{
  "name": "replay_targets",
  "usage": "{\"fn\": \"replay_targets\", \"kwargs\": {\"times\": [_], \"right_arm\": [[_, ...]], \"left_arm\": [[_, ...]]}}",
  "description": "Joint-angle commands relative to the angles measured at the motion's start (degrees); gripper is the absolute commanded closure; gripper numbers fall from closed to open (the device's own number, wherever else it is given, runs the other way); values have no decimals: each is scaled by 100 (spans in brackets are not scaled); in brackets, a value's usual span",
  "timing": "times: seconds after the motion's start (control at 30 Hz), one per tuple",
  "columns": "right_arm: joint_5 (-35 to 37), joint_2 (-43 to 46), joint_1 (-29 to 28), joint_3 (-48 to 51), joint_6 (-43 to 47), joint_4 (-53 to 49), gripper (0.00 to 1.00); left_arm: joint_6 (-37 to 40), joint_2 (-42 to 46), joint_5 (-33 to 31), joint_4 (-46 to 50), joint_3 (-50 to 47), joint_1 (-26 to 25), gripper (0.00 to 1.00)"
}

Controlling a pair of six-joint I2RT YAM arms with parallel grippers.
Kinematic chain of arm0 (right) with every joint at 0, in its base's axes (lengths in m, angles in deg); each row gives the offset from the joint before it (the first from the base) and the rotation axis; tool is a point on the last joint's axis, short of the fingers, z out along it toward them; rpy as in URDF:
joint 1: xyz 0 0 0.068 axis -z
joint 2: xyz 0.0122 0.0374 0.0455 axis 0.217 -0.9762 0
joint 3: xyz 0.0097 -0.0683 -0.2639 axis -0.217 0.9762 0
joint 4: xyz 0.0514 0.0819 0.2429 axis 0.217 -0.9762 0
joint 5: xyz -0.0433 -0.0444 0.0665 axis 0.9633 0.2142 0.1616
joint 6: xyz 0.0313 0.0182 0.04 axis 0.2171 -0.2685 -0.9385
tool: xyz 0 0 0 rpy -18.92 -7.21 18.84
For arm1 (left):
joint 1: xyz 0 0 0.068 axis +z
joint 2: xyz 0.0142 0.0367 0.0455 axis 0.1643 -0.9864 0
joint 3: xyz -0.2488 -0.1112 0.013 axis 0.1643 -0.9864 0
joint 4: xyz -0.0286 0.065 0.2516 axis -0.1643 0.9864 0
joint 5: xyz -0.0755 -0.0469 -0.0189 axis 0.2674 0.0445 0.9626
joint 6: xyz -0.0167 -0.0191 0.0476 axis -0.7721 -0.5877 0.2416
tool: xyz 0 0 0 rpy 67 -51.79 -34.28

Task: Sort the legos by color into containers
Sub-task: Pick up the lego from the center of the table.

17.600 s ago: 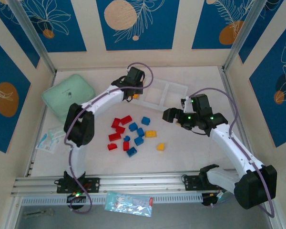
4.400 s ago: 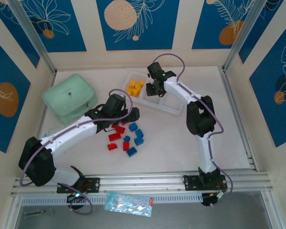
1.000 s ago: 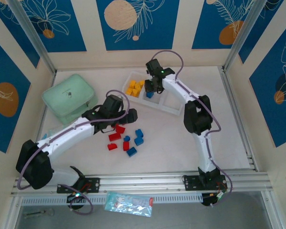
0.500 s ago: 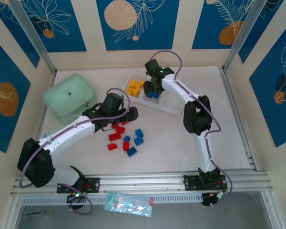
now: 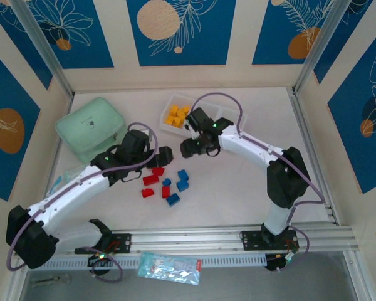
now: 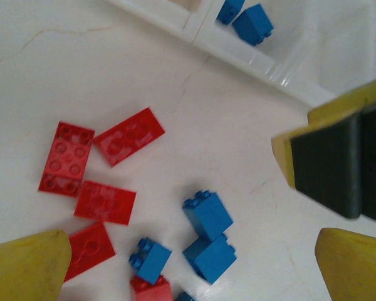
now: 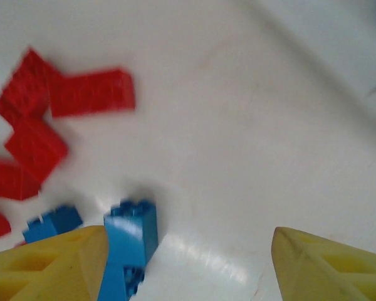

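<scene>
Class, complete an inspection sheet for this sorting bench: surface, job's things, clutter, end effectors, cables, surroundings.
Surface: white table, no spills seen.
Job's things: yellow legos and blue legos in separate tray compartments; red legos and loose blue legos on the table.
Clutter: mint-green case; printed packet beyond the front rail.
End effectors: left end effector open, empty, over the loose pile; right end effector open, empty.
Cables: purple cable loops above each arm, clear of legos.
Surroundings: blue leaf-print walls.

Overhead view from behind, wrist views close above seemingly shared legos (image 6: 207, 215)
</scene>
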Motion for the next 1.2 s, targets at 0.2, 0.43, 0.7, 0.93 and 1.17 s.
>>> {"fn": "replay_targets", "kwargs": {"times": [0.2, 0.43, 0.7, 0.93, 1.17], "right_arm": [[-294, 99, -729, 894, -974, 541, 25], [-193, -463, -965, 641, -1172, 611, 23], [110, -893, -943, 427, -1011, 616, 30], [233, -1091, -919, 284, -913, 599, 44], [139, -1021, -881, 284, -887, 599, 57]], "left_arm": [[-353, 650, -97, 465, -611, 69, 1], [-570, 881, -193, 473, -889, 74, 1], [-609, 878, -204, 423, -1019, 70, 1], [-585, 826, -211, 403, -1023, 78, 1], [-563, 813, -205, 405, -984, 78, 1]]}}
